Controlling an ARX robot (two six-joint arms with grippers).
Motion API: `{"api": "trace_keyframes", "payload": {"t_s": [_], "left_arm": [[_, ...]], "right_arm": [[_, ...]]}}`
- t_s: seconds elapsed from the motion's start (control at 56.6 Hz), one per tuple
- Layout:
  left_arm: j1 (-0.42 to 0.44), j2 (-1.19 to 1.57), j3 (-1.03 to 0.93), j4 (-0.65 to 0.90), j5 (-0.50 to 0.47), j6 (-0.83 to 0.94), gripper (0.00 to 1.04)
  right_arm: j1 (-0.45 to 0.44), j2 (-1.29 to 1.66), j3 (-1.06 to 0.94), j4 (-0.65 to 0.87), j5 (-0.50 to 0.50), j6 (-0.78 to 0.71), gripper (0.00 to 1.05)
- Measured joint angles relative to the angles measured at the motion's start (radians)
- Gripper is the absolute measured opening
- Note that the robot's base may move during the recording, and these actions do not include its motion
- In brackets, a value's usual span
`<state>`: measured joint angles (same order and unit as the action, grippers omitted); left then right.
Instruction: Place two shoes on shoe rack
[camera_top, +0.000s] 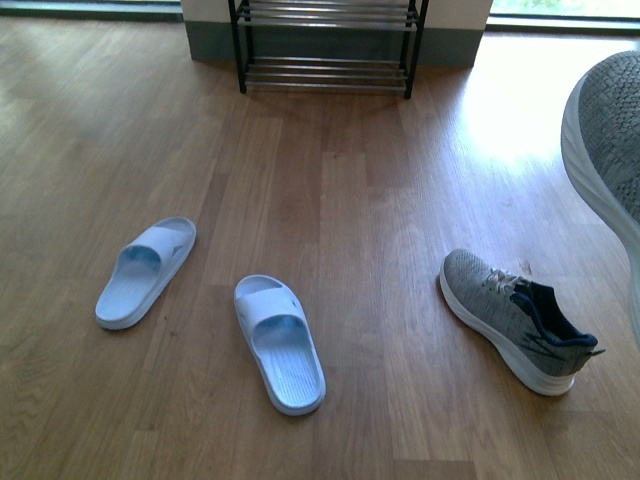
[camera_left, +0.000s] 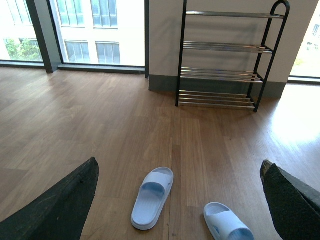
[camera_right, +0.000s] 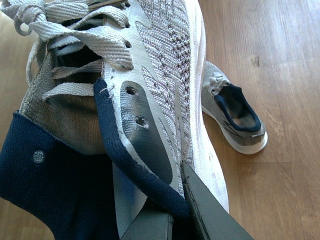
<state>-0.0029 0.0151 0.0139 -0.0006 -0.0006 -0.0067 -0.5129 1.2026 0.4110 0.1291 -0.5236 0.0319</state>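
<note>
- R gripper (camera_right: 175, 220): fingers (camera_right: 210, 210) pinch the heel collar of a grey knit sneaker (camera_right: 150, 90), one finger on the outer side, the other at the navy lining. The shoe is lifted off the floor.
- Front view: the held sneaker (camera_top: 610, 150) fills the far right edge, with the white sole rim facing the cam. The arm itself isn't in view there.
- 2nd sneaker (camera_top: 515, 320) lies on the wood floor (camera_top: 320, 200) at right-centre, upright on its sole, toe pointing away from the robot and slightly left. R wrist cam shows it (camera_right: 232, 117) below and beside the held one, well apart.
- L gripper (camera_left: 178, 167): fingers (camera_left: 60, 205) spread wide, nothing between them, hovering above the floor.
- Two pale blue slides are on the floor left of centre. The left slide (camera_top: 147, 272) is angled with its toe to the upper right; the right slide (camera_top: 279, 343) is nearer the robot, open end toward the cam. They're apart, not touching. L wrist cam sees both (camera_left: 152, 197) (camera_left: 227, 225).
- Shoe rack (camera_top: 325, 72) stands against the far wall, straight ahead, black frame w/ chrome bar tiers. All tiers seen by L wrist cam (camera_left: 220, 47) are bare. It's well away from all the shoes.
- Windows (camera_left: 100, 30) are left of the rack.
</note>
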Motion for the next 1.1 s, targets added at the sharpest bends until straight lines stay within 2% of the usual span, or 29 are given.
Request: {"api": "trace_keyframes", "payload": {"t_s": [0.124,1.096], "left_arm": [[0.0,0.0,0.0,0.0,0.0,0.0,0.95],[0.0,0.0,0.0,0.0,0.0,0.0,0.95]], "right_arm": [[-0.001,-0.118,-0.02,-0.034,-0.019,0.022,0.01],[-0.003,-0.119,-0.027,-0.038,-0.016,0.028,0.01]]}}
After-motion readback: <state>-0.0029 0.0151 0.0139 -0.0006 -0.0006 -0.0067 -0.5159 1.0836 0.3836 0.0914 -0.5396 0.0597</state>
